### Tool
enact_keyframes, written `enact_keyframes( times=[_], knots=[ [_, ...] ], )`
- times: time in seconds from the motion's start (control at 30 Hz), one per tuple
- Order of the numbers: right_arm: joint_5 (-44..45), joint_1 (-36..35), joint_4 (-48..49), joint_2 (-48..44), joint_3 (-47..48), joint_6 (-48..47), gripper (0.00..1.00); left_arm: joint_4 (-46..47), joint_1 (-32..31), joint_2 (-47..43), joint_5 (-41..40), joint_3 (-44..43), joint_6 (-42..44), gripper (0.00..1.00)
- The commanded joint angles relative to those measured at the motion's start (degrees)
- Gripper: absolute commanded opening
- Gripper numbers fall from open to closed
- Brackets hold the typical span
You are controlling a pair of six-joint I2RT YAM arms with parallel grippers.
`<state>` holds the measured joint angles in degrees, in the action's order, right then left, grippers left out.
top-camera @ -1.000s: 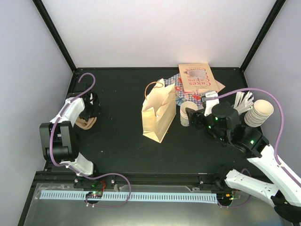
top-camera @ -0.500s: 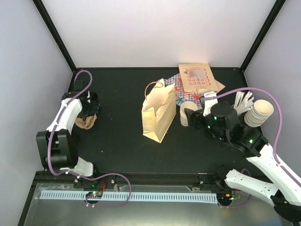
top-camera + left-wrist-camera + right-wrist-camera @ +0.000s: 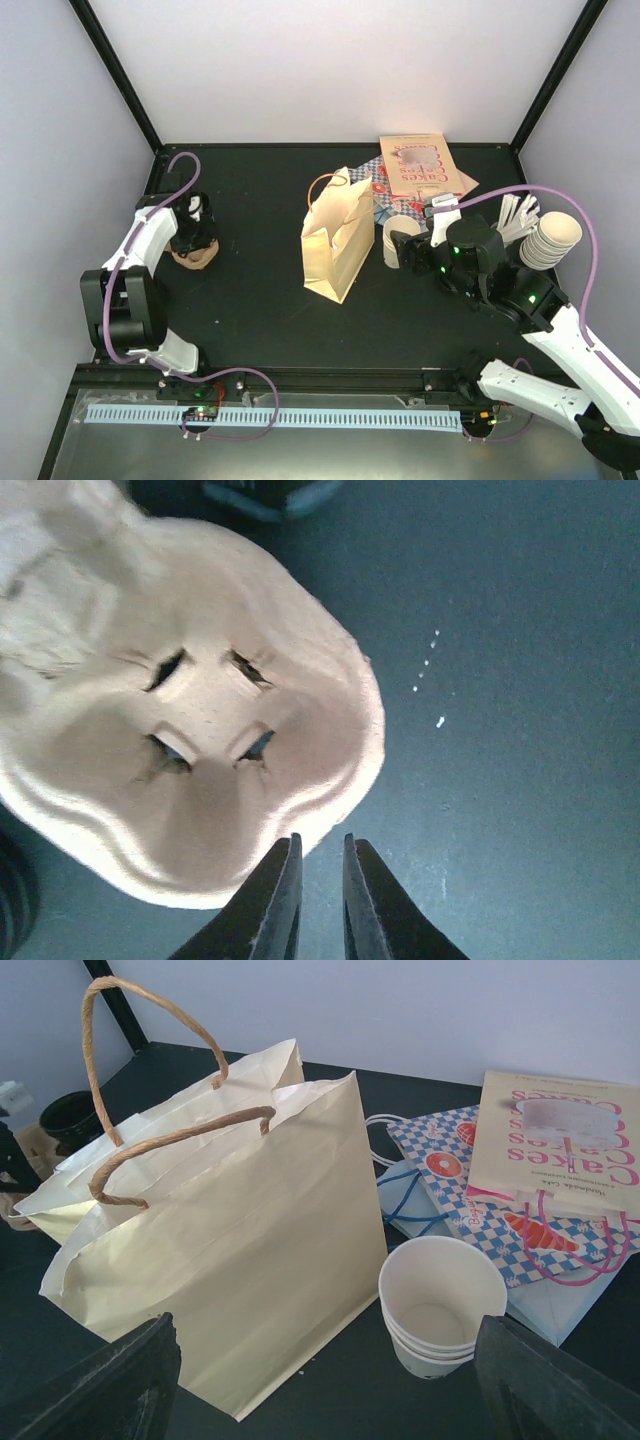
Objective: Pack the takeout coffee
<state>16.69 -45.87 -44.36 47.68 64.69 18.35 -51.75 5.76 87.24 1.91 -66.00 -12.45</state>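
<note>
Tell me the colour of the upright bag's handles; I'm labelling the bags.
Brown, twisted-paper handles on the tan paper bag; clearest in the right wrist view.

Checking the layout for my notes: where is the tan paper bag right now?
In the top view the tan paper bag stands upright near the middle of the table, just left of the lidless cup stack.

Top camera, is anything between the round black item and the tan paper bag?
Nothing visible: bare black table separates the round black item from the tan paper bag. The brown moulded-cardboard carrier lies on the item's near side.
</note>
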Motion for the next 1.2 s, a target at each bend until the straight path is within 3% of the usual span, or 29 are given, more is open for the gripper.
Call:
enact_keyframes(
  times=[0.0, 0.27, 0.37, 0.83, 1.17],
  knots=[
    [-0.06, 0.19, -0.18, -0.22, 1.50, 0.64, 0.83, 1.34, -0.37, 1.02, 4.96, 0.76, 1.33, 0.16],
    [-0.08, 0.21, -0.34, -0.07, 1.67, 0.46, 0.83, 3.11, -1.39, 0.40, 3.47, 1.49, 5.10, 0.44],
    [-0.07, 0.21, -0.52, 0.13, 1.84, 0.40, 0.83, 3.55, -2.65, 0.02, 1.82, 1.72, 7.24, 0.48],
    [-0.25, 0.17, -1.50, 1.23, 4.81, -1.36, 0.83, 0.39, -5.93, 6.91, -10.30, -0.18, 8.02, 0.42],
    [-0.60, 0.17, -1.60, 1.01, 4.05, -0.50, 0.83, -0.15, -8.29, 5.98, -13.71, 0.07, 7.58, 0.15]
  ],
)
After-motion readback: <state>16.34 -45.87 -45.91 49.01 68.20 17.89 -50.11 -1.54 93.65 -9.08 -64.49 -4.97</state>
